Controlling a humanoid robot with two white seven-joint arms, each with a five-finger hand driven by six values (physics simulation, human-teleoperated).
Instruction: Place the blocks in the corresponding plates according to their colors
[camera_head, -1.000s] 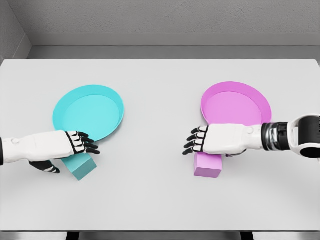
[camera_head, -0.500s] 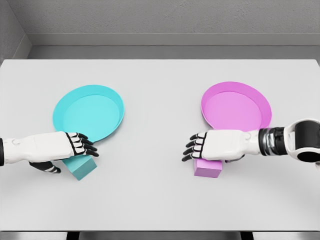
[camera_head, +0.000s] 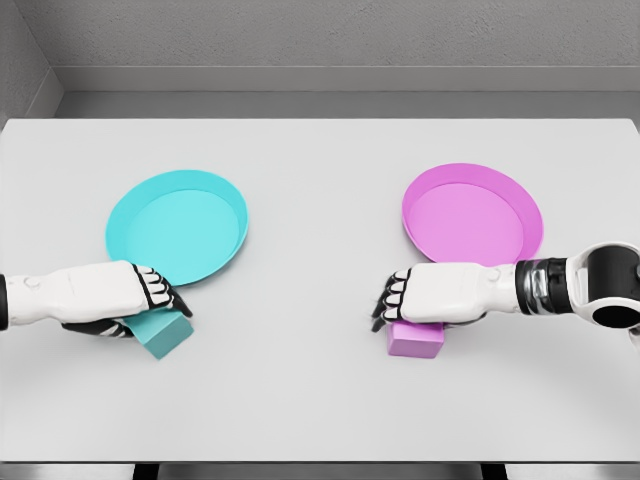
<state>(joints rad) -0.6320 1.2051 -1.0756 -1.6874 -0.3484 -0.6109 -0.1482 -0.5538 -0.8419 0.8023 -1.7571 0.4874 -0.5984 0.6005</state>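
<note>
Cyan block (camera_head: 163, 333) and pink block (camera_head: 415, 339), each under curled fingers (camera_head: 160, 293), grasp uncertain.

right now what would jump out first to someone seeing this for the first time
Two bright plates on the pale table: a cyan plate at left and a pink plate at right. Nearer the camera, the left hand lies over a cyan block and the right hand over a pink block, each just in front of its matching plate.

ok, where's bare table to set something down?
Bare: the middle strip between the cyan plate and pink plate, the far edge behind both, and the near edge. Crowded: left robot hand at the cyan block, right robot hand at the pink block.
</note>
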